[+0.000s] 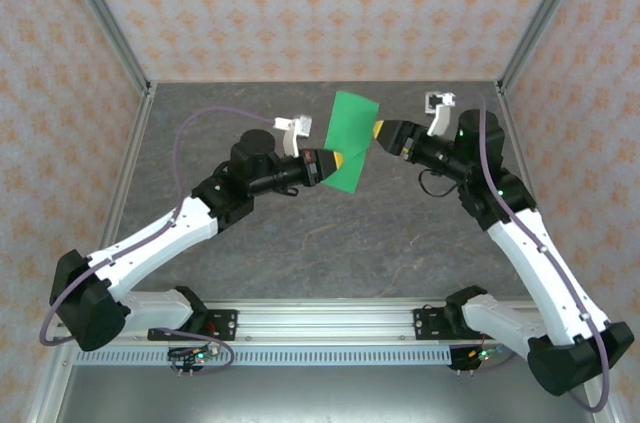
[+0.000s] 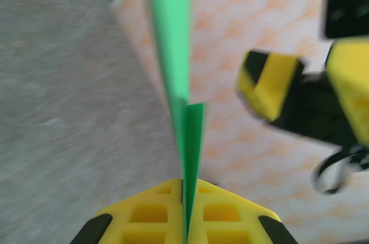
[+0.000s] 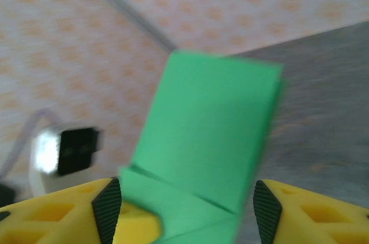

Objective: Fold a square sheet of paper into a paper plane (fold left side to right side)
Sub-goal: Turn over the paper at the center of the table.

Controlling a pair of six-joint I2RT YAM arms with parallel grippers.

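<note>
Step in hand looks like a mid-air regrip. The thin bright green folded paper sheet [image 1: 349, 141] hangs tilted over the grey counter [image 1: 300, 243]. The left tool [image 1: 338, 159] is clamped on its lower edge. The right tool [image 1: 378, 130] stands apart around the right edge, w/o grip. Next, probably: lay it flat & fold left over right, edges matched. Counter room is ample, but the 2 tools sit near each other.

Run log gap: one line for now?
left gripper: shut on folded bright green paper sheet | right gripper: open at its edge
</note>
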